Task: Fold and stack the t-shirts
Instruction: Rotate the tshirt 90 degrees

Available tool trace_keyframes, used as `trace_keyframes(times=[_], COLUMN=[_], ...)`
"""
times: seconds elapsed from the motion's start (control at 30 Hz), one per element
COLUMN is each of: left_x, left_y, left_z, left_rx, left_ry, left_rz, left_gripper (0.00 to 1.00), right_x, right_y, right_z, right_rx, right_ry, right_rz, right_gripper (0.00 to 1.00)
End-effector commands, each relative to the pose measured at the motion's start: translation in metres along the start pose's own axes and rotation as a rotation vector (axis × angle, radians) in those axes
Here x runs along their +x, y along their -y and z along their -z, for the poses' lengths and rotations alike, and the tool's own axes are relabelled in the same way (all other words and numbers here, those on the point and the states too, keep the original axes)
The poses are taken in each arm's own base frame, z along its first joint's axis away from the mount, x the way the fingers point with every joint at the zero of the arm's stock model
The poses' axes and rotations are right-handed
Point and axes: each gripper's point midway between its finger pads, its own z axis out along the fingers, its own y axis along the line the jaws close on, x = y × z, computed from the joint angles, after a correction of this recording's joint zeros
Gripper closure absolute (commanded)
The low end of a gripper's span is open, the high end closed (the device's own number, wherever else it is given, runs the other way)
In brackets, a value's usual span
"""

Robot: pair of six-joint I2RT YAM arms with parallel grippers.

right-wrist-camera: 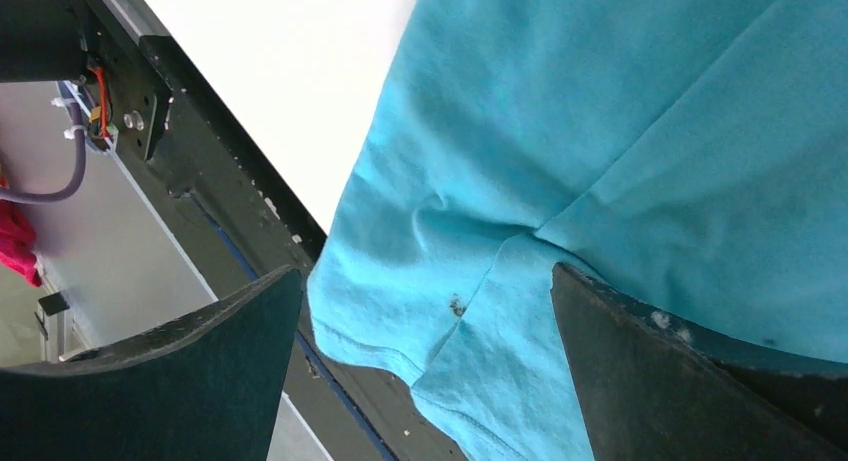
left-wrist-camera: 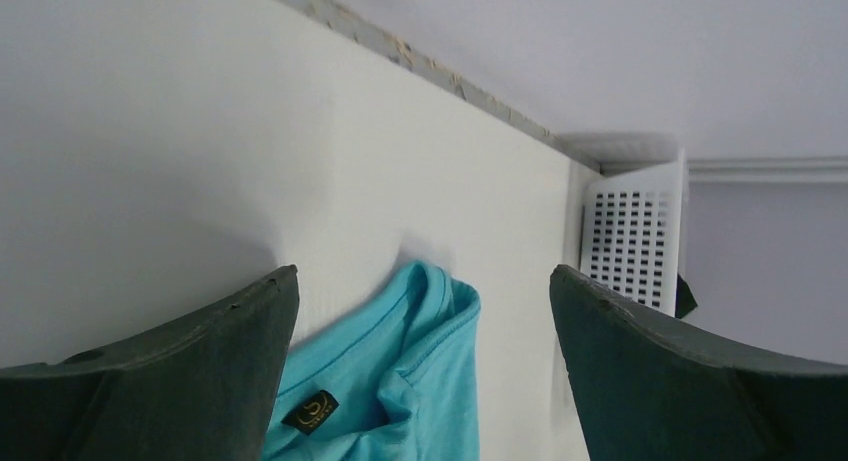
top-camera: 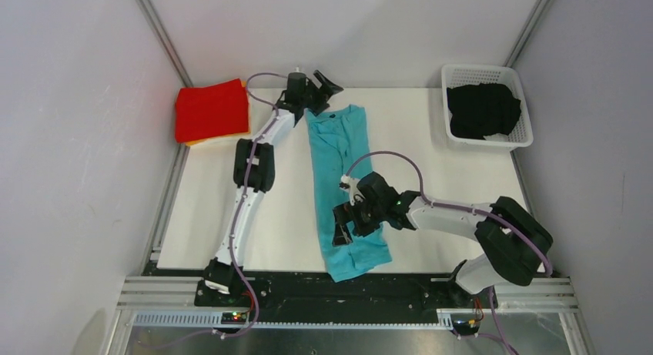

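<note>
A turquoise-blue t-shirt (top-camera: 345, 189) lies folded into a long strip down the middle of the white table, collar at the far end. My left gripper (top-camera: 326, 89) is open and empty above the collar end; the left wrist view shows the collar and label (left-wrist-camera: 400, 381) between its fingers. My right gripper (top-camera: 344, 226) is open and empty above the shirt's near hem (right-wrist-camera: 480, 311), which hangs over the table's front edge. A folded red t-shirt (top-camera: 211, 109) lies on an orange one (top-camera: 202, 142) at the far left. A black t-shirt (top-camera: 483, 109) lies in the basket.
The white lattice basket (top-camera: 525, 139) stands at the far right corner; it also shows in the left wrist view (left-wrist-camera: 632, 241). The black frame rail (top-camera: 308, 289) runs along the table's near edge. Grey walls close in both sides and the back.
</note>
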Motion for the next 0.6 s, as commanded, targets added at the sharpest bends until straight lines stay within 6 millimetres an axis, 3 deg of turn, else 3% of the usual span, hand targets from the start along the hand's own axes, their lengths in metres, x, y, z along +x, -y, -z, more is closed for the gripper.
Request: trace_keyframes(times=[0.0,0.03,0.07,0.1,0.13,0.23,0.27,0.3,0.33,0.37,0.4,0.43,0.47,0.5,0.53,0.57], left_x=[-0.08,-0.08,-0.078,-0.072,-0.065,-0.031,-0.017,-0.001,0.021,0.035,0.061,0.071,0.103,0.12,0.148,0.183], left_y=[0.11,0.119,0.141,0.148,0.161,0.173,0.171,0.167,0.155,0.152,0.134,0.151,0.108,0.12,0.083,0.06], left_z=[0.06,0.067,0.083,0.091,0.107,0.143,0.165,0.173,0.197,0.208,0.235,0.262,0.27,0.293,0.302,0.321], left_rx=[0.149,0.159,0.185,0.187,0.188,0.178,0.154,0.136,0.101,0.071,0.025,0.023,-0.068,-0.07,-0.142,-0.185], left_ry=[0.173,0.168,0.158,0.131,0.11,0.033,0.01,-0.012,-0.041,-0.035,-0.057,-0.001,-0.048,-0.004,-0.043,-0.069], left_rz=[-0.128,-0.155,-0.179,-0.217,-0.254,-0.321,-0.344,-0.357,-0.385,-0.405,-0.429,-0.469,-0.475,-0.516,-0.54,-0.585], left_gripper=[0.0,0.0,0.0,0.0,0.0,0.0,0.0,0.0,0.0,0.0,0.0,0.0,0.0,0.0,0.0,0.0], right_x=[-0.027,-0.032,-0.024,-0.027,-0.017,0.006,0.019,0.028,0.039,0.049,0.053,0.062,0.068,0.07,0.073,0.069], right_y=[-0.018,-0.02,-0.017,-0.015,-0.003,0.013,0.024,0.031,0.036,0.044,0.044,0.05,0.049,0.05,0.049,0.048], right_z=[0.029,0.041,0.048,0.061,0.07,0.097,0.102,0.107,0.108,0.11,0.108,0.106,0.1,0.098,0.093,0.091], right_rx=[0.034,0.057,0.092,0.137,0.209,0.318,0.372,0.389,0.412,0.42,0.405,0.398,0.359,0.344,0.311,0.291], right_ry=[0.11,0.152,0.137,0.183,0.164,0.176,0.152,0.158,0.142,0.141,0.141,0.135,0.13,0.131,0.124,0.139], right_rz=[0.055,0.065,0.054,0.042,0.01,-0.125,-0.168,-0.232,-0.278,-0.305,-0.329,-0.35,-0.361,-0.373,-0.374,-0.37], right_gripper=[0.01,0.01,0.01,0.0,0.01,0.01,0.01,0.02,0.03,0.06,0.09,0.14,0.17,0.21,0.23,0.26])
